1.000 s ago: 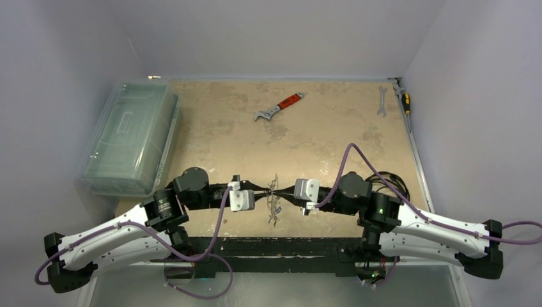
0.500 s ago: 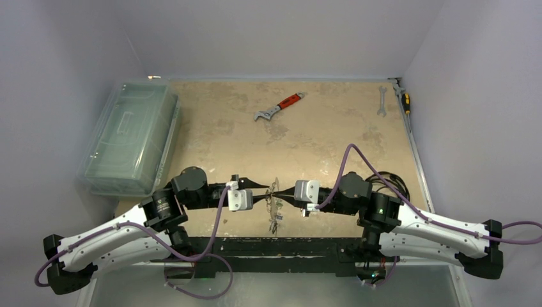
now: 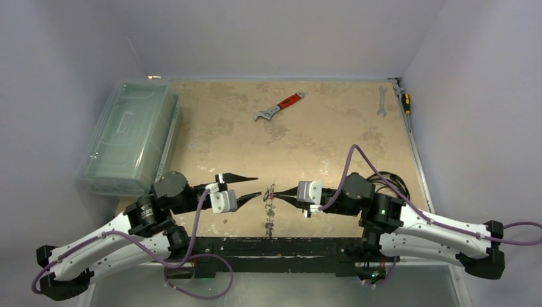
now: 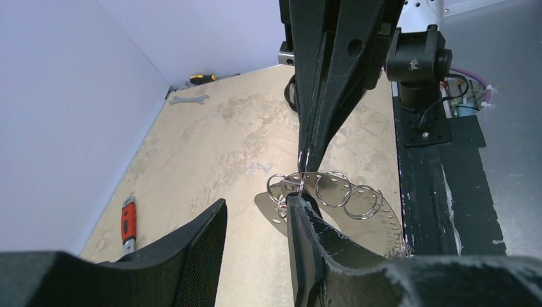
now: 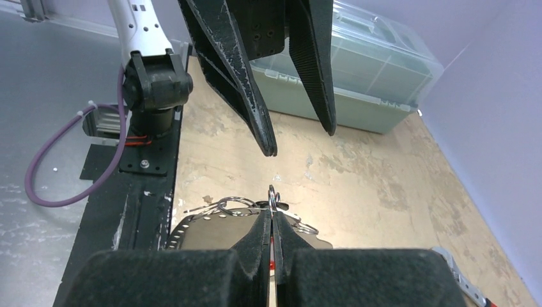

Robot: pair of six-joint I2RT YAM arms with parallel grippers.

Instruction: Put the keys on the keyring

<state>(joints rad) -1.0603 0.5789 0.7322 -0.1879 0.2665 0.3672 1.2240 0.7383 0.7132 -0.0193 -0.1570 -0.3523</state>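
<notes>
The left gripper [image 3: 258,185] and right gripper [image 3: 274,194] are black. Just under the right claw the keyring [image 5: 211,233] is silver. Far beyond both, the wrench [image 3: 279,107] has a red handle, on a mottled tan table [image 3: 332,137].

No text, label, brand, number or sign can be read in any view. A faint pale marking stands on the left arm's joint housing [image 3: 151,207], next to the clear box; it is too small to read.
</notes>
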